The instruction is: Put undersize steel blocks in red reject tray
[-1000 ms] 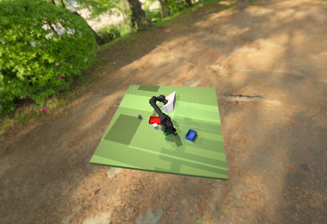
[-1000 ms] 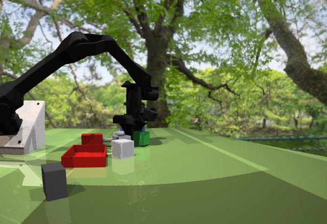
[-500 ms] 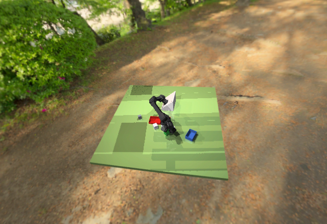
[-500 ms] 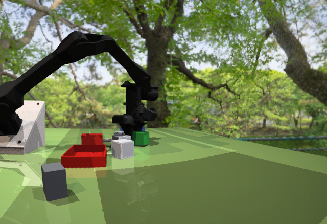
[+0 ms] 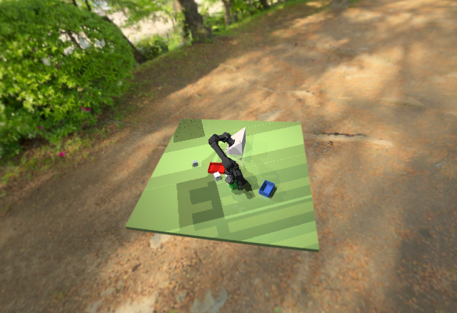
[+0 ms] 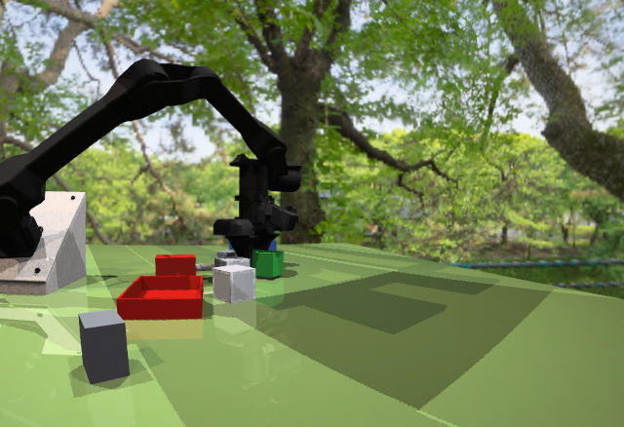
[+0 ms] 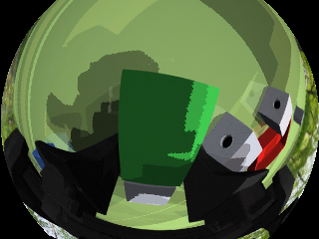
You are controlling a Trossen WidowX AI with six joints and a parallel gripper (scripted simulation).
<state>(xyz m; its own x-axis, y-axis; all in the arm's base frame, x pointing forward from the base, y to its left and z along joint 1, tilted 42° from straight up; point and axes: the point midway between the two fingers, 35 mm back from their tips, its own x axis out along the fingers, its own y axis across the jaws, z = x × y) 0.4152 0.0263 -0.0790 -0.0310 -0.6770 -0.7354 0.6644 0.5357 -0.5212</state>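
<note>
Arm (image 5: 221,151) (image 6: 175,87): arched over desk (image 5: 258,214) (image 6: 352,362) (image 7: 199,35), wrist bent down. Claw (image 5: 241,184) (image 6: 252,253) (image 7: 156,137): partly open, clamped on green gauge (image 5: 233,185) (image 6: 268,264) (image 7: 159,124). Red tray (image 5: 215,167) (image 6: 161,307) (image 7: 269,146): on desk near gauge. Dark grey block (image 5: 195,163) (image 6: 104,349) (image 7: 298,115): upright, beyond tray from claw

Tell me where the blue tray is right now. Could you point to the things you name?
In the top view, the blue tray (image 5: 267,189) (image 7: 38,157) sits on the green tabletop (image 5: 273,224), right of the arm's fingers (image 5: 248,188).
</note>
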